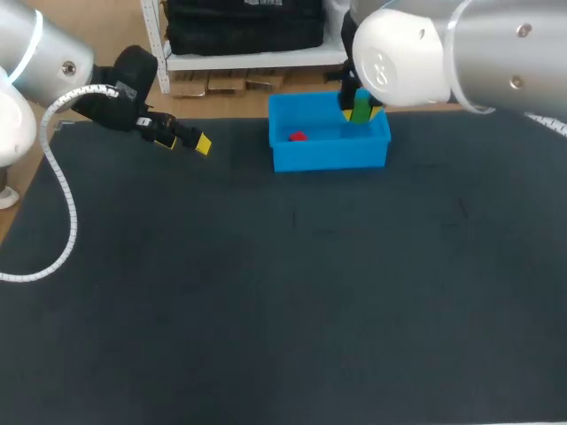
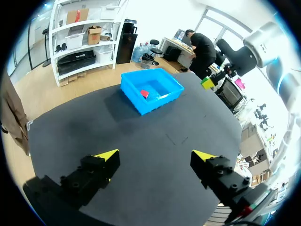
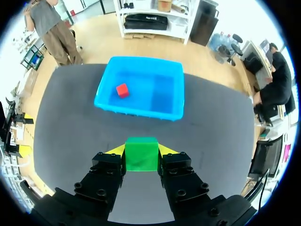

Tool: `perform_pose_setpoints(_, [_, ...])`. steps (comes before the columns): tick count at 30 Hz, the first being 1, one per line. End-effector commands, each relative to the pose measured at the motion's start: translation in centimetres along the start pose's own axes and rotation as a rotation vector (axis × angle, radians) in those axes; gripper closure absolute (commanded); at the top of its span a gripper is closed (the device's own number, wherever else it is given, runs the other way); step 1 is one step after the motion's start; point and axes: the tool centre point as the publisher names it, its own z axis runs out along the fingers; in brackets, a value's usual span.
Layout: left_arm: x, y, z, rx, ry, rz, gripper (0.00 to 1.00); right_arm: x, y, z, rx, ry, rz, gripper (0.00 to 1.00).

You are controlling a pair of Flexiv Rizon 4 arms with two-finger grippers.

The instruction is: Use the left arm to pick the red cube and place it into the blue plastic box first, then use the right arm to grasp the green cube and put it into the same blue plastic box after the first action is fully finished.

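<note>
First half done: small red cube [image 1: 298,136] lying in the blue plastic box [image 1: 330,160] by the far edge of the table [image 1: 266,310], left gripper [image 2: 155,157] wide and empty (near the far left corner); yet to go in, the green cube [image 1: 361,107] clamped in the right gripper [image 3: 141,151] above the box.

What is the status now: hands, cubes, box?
Left hand open, empty, away from the box. Right hand shut on green cube, raised near blue box. Red cube in box. Nothing in the way.

Overhead, two wrist views; shared box [image 1: 330,158]
</note>
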Motion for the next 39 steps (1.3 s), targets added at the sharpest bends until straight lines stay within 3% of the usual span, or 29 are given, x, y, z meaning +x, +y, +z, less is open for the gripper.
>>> perform_pose_setpoints(1, [-0.1,0.2,0.0,0.005,0.001,0.002,0.0,-0.2,-0.4,-1.1,0.0,-0.034,0.0,1.0])
perform_pose_setpoints(12, [-0.1,0.2,0.0,0.005,0.001,0.002,0.0,-3.0,-0.4,-2.6,0.002,-0.087,-0.023,1.0])
perform_pose_setpoints(39, [-0.1,0.2,0.0,0.005,0.001,0.002,0.0,-8.4,-1.1,-3.1,0.042,-0.147,-0.06,1.0])
